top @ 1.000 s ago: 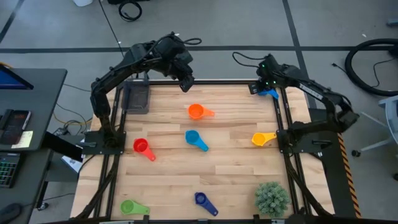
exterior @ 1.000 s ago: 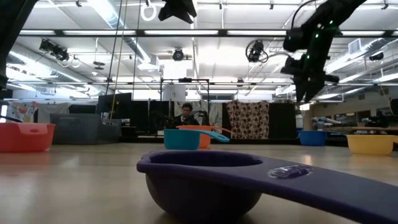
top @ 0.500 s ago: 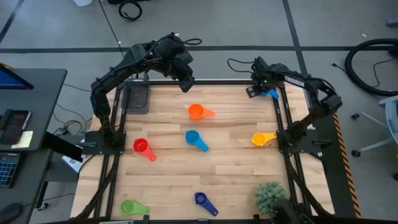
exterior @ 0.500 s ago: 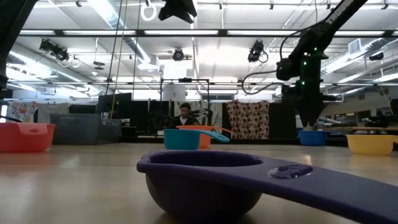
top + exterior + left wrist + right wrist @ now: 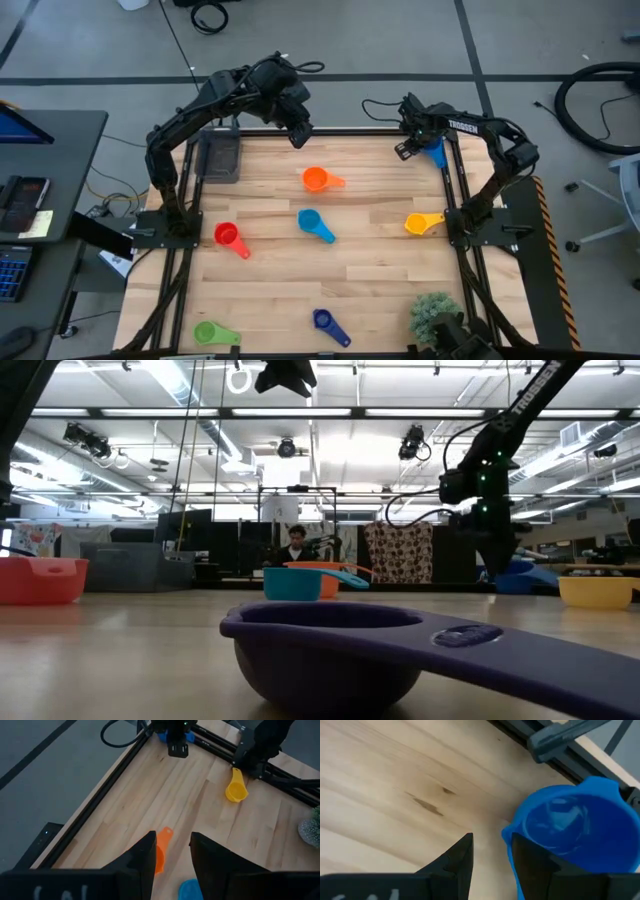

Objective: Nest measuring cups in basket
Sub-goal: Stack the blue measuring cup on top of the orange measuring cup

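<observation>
From overhead, you see only part of the blue cup (image 5: 436, 152) at the desk's (image 5: 380, 260) one o'clock corner; the right tool (image 5: 408, 146) and arm cover the rest. In the right wrist view its rim (image 5: 570, 827) runs off the edge. In the left wrist view the orange cup (image 5: 160, 851) sits half hidden behind the left tool (image 5: 170, 851). The basket's (image 5: 220, 158) contents are too dark to tell.

Two dark jointed arms, black cables, white lettering, possibly "TROSSEN", on one.
</observation>
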